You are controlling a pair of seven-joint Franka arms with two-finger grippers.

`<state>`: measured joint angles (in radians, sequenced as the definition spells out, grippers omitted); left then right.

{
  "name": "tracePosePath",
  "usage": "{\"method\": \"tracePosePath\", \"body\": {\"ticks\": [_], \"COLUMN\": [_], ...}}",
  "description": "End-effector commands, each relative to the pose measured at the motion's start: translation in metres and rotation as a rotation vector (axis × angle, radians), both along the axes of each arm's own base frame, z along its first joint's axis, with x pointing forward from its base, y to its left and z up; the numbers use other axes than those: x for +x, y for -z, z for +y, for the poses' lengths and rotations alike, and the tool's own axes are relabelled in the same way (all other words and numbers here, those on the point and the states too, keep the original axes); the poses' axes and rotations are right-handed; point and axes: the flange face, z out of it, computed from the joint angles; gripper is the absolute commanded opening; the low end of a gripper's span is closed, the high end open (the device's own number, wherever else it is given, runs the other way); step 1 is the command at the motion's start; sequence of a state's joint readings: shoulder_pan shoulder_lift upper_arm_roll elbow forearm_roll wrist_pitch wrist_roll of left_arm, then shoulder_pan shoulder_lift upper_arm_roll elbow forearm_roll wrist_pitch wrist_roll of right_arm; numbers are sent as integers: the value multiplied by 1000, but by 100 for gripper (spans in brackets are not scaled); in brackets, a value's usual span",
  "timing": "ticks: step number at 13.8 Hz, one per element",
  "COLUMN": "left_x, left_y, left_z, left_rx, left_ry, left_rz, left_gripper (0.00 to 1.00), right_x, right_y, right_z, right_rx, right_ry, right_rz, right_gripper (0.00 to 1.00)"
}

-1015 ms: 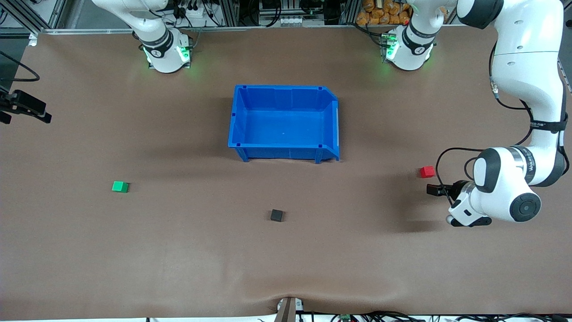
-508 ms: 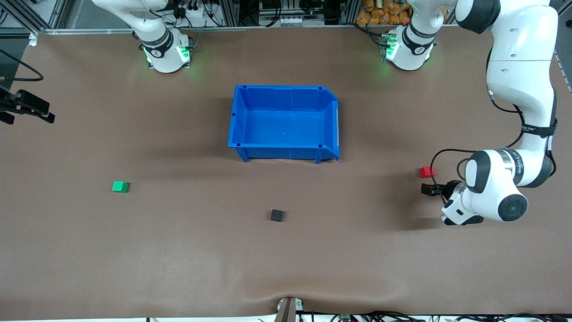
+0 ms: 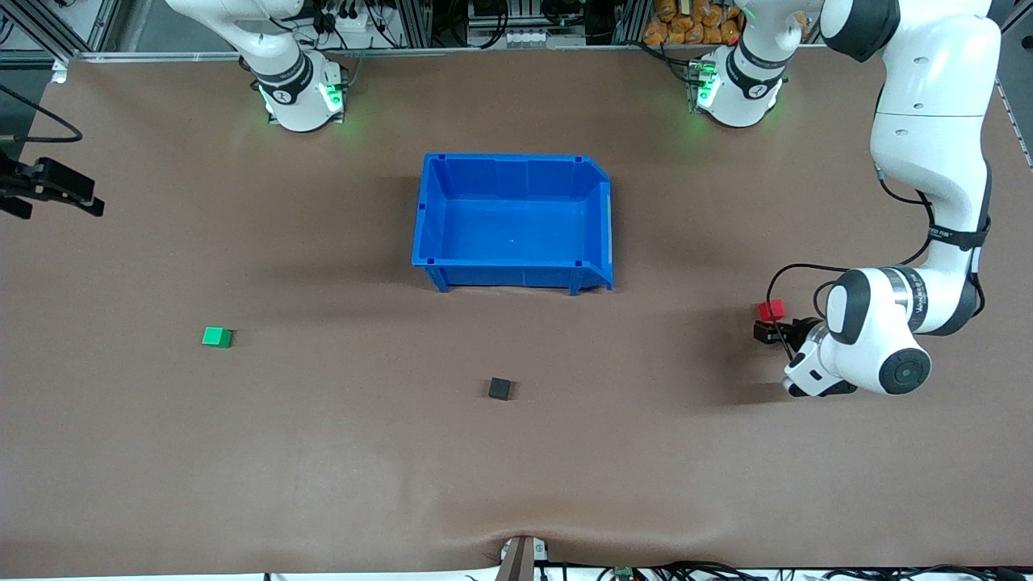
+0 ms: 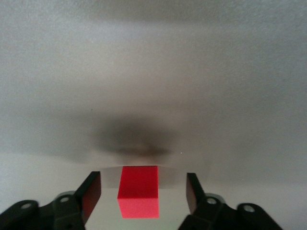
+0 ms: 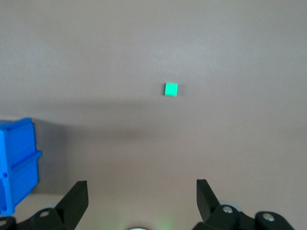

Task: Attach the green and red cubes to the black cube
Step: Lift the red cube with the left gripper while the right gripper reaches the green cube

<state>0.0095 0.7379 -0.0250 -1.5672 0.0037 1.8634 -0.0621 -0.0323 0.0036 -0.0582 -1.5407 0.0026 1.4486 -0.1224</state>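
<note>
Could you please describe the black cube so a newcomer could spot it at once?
Start at the blue bin mid-table. Nearer the front camera than the bin, the black cube sits alone on the brown table. It alone is black; the others are green and red.

Red cube (image 4: 138, 198), green cube (image 3: 216, 336), black cube (image 3: 500, 389) well apart.

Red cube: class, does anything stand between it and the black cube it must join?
Nothing visible does. The red cube sits between the open fingers of the left pincer, and only bare table lies between it and the black cube. The blue bin stands farther from the camera.
</note>
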Motion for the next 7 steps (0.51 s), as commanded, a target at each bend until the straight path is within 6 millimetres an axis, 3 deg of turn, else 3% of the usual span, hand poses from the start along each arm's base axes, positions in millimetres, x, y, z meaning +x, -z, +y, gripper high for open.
{"method": "tracePosePath", "body": {"ticks": [1,4,6,7], "left_x": [-7,-8,-8,-8], "left_y": [-2,0,0,0], "left_z": [1,3,3,4], "left_rx": [12,9,8,10], "left_ry": [-1,-2,1,-2], "left_rz": [0,4,4,6], "left_gripper": [68,66,53,53], "right_x": [6,9,11,16], "right_y": [28,53,59,71], "right_z": [15,8,0,-10], "right_rx": [-10,-17,-16,-16], "right_ry": [-24,-17,5,24], "right_rz": [118,213,230,247], "right_gripper": [100,100,100,100]}}
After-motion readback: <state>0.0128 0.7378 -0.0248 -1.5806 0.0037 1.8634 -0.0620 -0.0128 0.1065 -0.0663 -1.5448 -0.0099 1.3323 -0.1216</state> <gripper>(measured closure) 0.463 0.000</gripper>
